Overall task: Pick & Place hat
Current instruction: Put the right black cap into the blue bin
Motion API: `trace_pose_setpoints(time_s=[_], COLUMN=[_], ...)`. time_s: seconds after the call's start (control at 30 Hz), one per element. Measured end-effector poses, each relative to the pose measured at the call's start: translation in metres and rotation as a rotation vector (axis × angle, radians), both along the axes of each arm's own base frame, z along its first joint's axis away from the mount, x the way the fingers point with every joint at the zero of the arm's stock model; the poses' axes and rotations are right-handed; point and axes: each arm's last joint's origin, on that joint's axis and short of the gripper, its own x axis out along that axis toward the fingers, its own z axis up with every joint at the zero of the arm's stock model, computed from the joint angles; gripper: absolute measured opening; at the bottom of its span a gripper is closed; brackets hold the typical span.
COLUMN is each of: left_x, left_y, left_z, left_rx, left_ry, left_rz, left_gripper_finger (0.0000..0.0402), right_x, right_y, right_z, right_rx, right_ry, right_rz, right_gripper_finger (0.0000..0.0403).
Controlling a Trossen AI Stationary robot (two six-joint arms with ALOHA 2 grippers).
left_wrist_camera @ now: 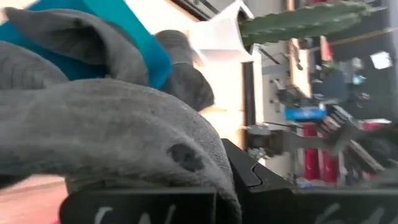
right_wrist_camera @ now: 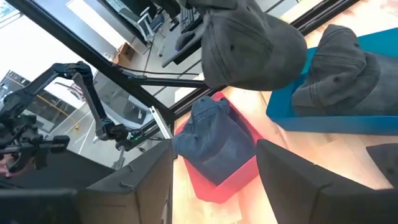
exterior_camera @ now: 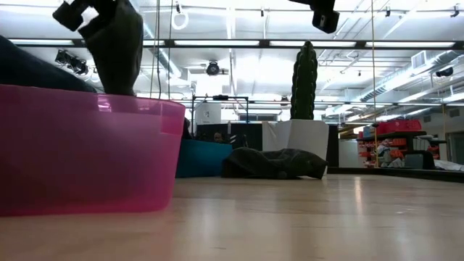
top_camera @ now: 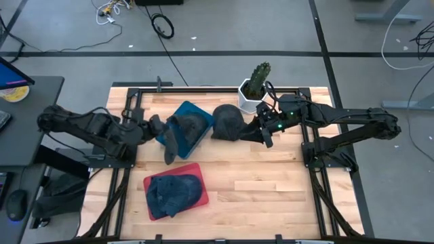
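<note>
My left gripper [top_camera: 161, 130] is clamped on a dark hat [top_camera: 171, 144] hanging brim-down, long axis vertical, between the blue bin [top_camera: 178, 112] and red bin [top_camera: 201, 175], while my right gripper [top_camera: 266, 133] hovers open over bare wood beside another hat [top_camera: 227, 122].

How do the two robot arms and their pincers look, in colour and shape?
Both arms are dark, almost black, built of jointed tubular segments. The right arm carries small green lights and thin cables near its wrist. The right pincer has two broad, flat, dark fingers with angular edges. The left arm looks the same, without visible lights.
</note>
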Motion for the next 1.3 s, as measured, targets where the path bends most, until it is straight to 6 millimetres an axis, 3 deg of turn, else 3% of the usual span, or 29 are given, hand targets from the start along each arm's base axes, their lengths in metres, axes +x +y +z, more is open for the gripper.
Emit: trace_pose_setpoints(time_s=[0.43,0.63,0.9,1.3], left_x=[0.034,0.045,0.050,0.068], left_y=[-0.001,0.004,0.018,0.023], left_z=[-0.050,-0.054,-0.058,-0.073], left_rx=[-0.031,-0.002,0.067,0.011], left_ry=[0.118,0.058,0.128,0.188], left_rz=[0.154,0.183,0.218,0.191], left_gripper_finger=[0.0002,0.0002,0.0002,0.0002], right_x=[0.000,0.000,0.000,0.000], right_y=[-0.002,-0.002,-0.002,-0.002], right_z=[0.000,0.000,0.000,0.000], right_rx=[-0.015,-0.011,-0.012,-0.013], right_ry=[0.000,0.001,0.000,0.000], right_rz=[-0.028,-0.029,-0.029,-0.028], right_gripper_finger=[0.0231,0.0231,0.0231,0.0231])
